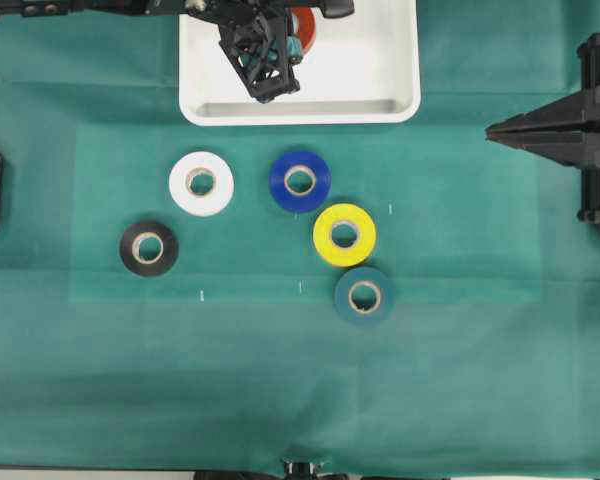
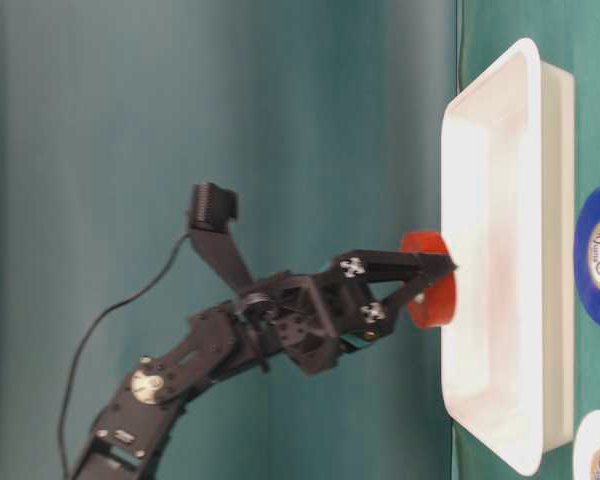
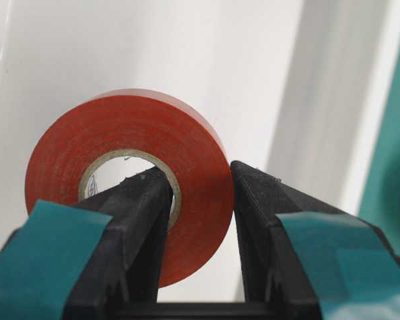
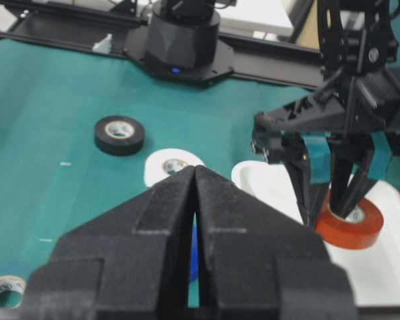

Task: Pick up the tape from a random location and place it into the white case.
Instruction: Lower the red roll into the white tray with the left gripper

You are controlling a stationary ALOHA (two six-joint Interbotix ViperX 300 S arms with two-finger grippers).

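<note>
Orange-red tape roll (image 3: 130,180) pinched through its wall by left gripper (image 3: 200,193), above shallow white plastic case (image 1: 400,60). Right gripper (image 4: 195,200) closed, idle. Risk: roll landing on edge, rolling off.

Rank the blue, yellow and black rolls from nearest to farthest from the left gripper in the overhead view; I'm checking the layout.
From the left gripper, over the white case:
1. Blue roll, just below the case.
2. Yellow roll, lower right.
3. Black roll, far lower left.
</note>
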